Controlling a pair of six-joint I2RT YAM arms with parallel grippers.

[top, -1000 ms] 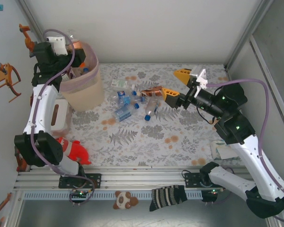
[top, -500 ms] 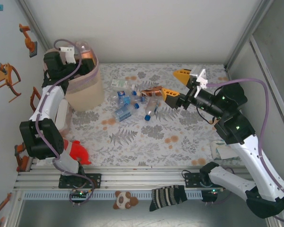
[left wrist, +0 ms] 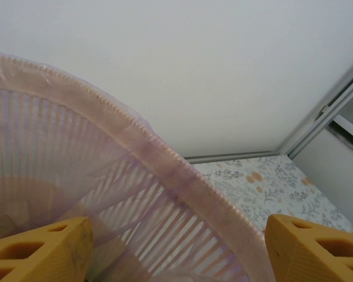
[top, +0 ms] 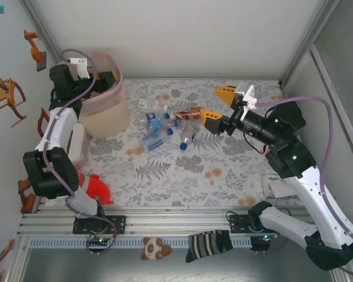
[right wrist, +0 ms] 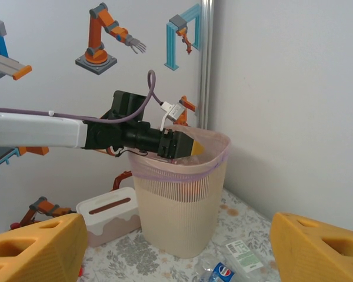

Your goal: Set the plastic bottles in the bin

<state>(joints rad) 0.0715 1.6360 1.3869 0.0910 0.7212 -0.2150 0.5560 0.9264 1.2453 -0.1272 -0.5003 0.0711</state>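
The beige bin (top: 106,111) with its pink bag stands at the back left; it also appears in the right wrist view (right wrist: 185,226). My left gripper (top: 105,77) hovers over the bin's rim (left wrist: 165,167), its orange fingers (left wrist: 41,249) wide apart with nothing held between them. Several plastic bottles (top: 165,124) lie in a heap mid-table, most clear with blue labels. My right gripper (top: 219,103) hangs open just right of that heap, above the mat and facing the bin. One blue-label bottle (right wrist: 223,274) lies below it.
A white rectangular box (top: 76,142) sits beside the bin on its near side. A red toy shark (top: 95,189) lies at the front left. A paper packet (top: 276,188) rests at the right. A striped sock (top: 209,244) and a panda toy (top: 153,248) sit on the front rail.
My left gripper came down from above the bin to its rim. The orange-label bottle it carried has gone from its fingers, which now stand open. The right arm has barely moved.
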